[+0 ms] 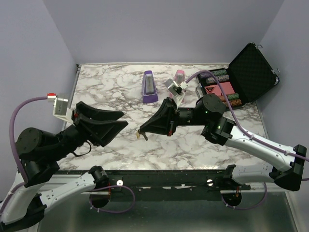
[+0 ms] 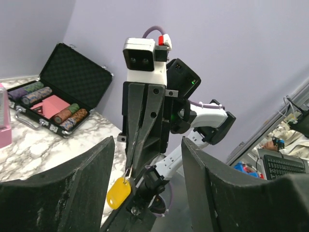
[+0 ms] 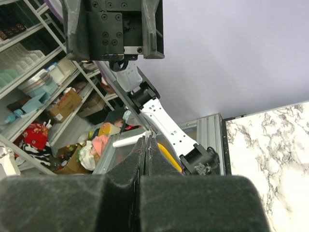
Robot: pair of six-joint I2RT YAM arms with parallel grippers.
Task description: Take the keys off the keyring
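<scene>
My right gripper (image 1: 141,130) is shut on the keyring, held above the middle of the marble table (image 1: 111,82). The keys (image 1: 140,136) hang just below its tips as a tiny gold piece. In the left wrist view a thin wire ring (image 2: 128,170) and a bright yellow tag (image 2: 118,192) dangle from the right gripper's closed tips (image 2: 131,162). In the right wrist view the shut tips (image 3: 146,140) pinch a sliver of metal (image 3: 150,131), with the yellow part (image 3: 169,157) behind them. My left gripper (image 1: 124,119) is open and empty, facing the keys from a short gap to the left; its open fingers frame its own view (image 2: 147,145).
A purple metronome (image 1: 149,87) and a pink metronome (image 1: 179,76) stand at the back of the table. An open black case (image 1: 248,70) with poker chips lies at the back right, also seen in the left wrist view (image 2: 72,77).
</scene>
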